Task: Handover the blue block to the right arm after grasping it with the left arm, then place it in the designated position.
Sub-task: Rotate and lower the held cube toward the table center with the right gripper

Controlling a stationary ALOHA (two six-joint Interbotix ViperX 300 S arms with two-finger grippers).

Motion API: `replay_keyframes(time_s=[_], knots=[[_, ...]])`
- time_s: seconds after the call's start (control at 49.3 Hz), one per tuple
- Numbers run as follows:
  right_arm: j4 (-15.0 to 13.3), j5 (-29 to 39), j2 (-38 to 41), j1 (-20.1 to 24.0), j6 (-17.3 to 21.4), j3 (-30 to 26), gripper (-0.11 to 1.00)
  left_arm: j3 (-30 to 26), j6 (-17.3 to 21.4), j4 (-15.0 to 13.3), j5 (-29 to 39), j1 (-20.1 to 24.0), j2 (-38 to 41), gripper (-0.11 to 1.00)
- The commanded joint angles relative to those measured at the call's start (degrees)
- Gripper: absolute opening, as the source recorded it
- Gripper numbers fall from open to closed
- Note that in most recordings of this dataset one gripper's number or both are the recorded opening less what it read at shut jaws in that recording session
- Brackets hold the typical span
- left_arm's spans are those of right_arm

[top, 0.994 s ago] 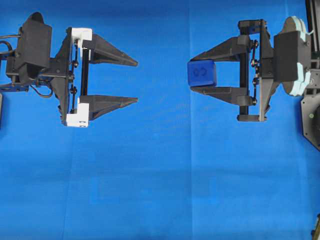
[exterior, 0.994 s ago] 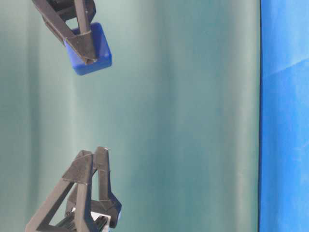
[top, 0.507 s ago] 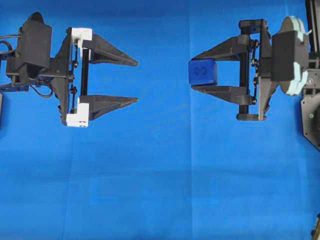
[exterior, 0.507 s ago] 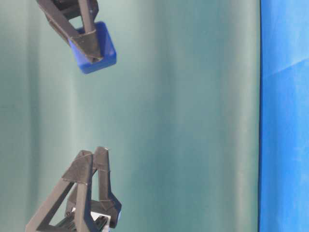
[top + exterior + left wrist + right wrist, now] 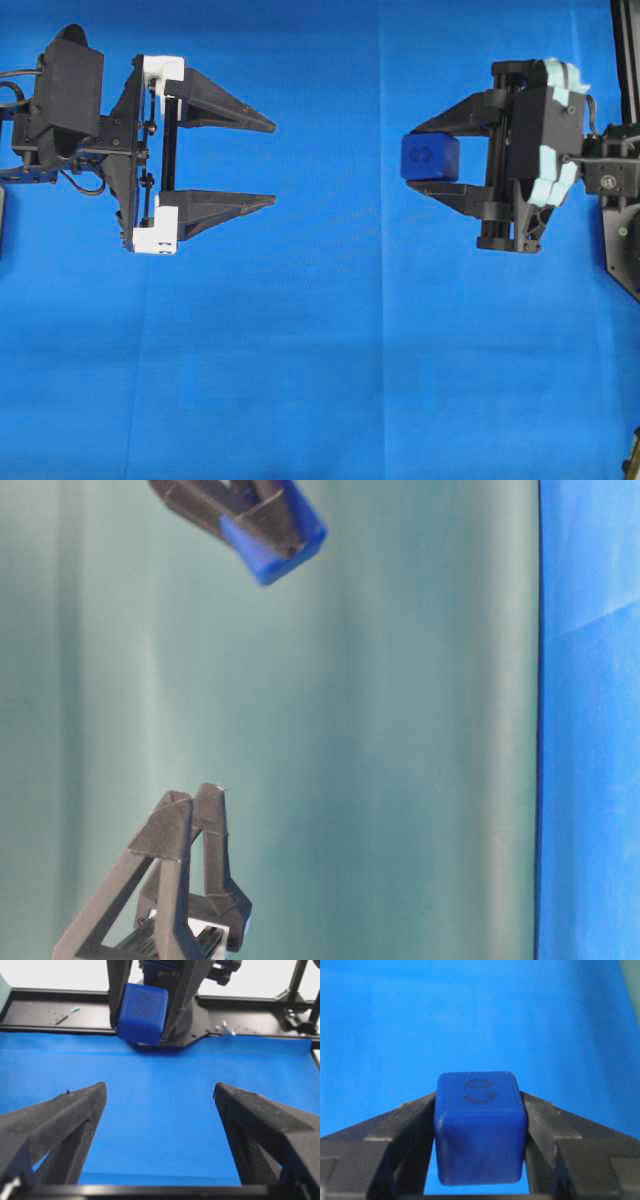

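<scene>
The blue block (image 5: 430,157) is a small dark-blue cube with two ring marks on one face. It hangs above the cloth, pinched between the two black fingers of my right gripper (image 5: 416,157), which is shut on it. The right wrist view shows the block (image 5: 480,1130) squeezed on both sides, ring marks up. My left gripper (image 5: 273,164), with white brackets, stands wide open and empty on the left, well apart from the block. In the left wrist view the block (image 5: 142,1012) sits far ahead of the spread left gripper (image 5: 159,1089). The table-level view has the block (image 5: 280,540) at the top.
Bright blue cloth (image 5: 320,350) covers the table. A black mount (image 5: 625,230) stands at the right edge. A black frame rail (image 5: 50,1010) runs along the far end of the cloth in the left wrist view. A green backdrop (image 5: 400,730) fills the table-level view.
The right gripper has drawn back to the right with the block and tilted, bringing the block nearer the cloth. The left gripper has not moved.
</scene>
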Motion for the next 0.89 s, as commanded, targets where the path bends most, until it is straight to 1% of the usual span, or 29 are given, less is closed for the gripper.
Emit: replay_keyframes(time_s=[0.0, 0.183, 0.872], knots=[[0.9, 2.8, -0.7, 1.1, -0.1, -1.8, 0.42, -0.7, 0.1, 0.0, -0.4, 0.0, -0.9, 0.93], [2.1, 5.5, -0.7, 2.1, -0.2, -1.8, 0.42, -0.7, 0.1, 0.0, -0.4, 0.0, -0.9, 0.93], [2.1, 5.4, -0.7, 2.2, -0.4, -1.8, 0.42, -0.8, 0.0, 0.0, -0.4, 0.0, -1.0, 0.93]])
